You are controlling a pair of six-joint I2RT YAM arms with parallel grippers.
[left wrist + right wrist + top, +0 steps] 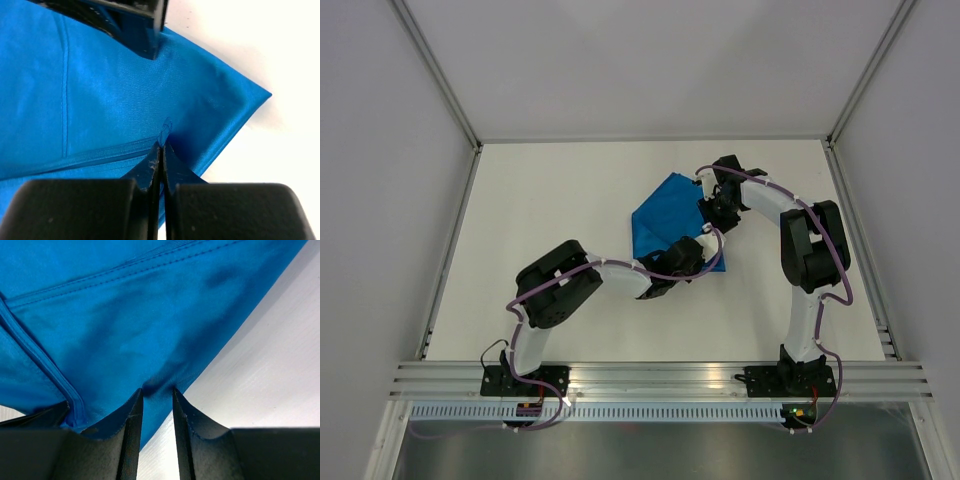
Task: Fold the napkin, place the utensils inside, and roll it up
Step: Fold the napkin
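Observation:
The bright-blue napkin (665,222) lies partly folded on the white table, right of centre. My left gripper (682,262) is at its near edge, shut on a small pinch of the cloth (165,131) beside a hemmed edge. My right gripper (721,207) is at the napkin's right edge. Its jaws stand a narrow gap apart, with the cloth's edge (158,390) puckered between the fingertips (136,405) and the white table showing below. The right gripper's fingers (135,25) also show at the top of the left wrist view. The knife is out of view.
The white table (540,200) is walled by grey panels at the left, back and right, with aluminium rails along its sides and near edge. Both arms bend in over the table, their grippers right of centre.

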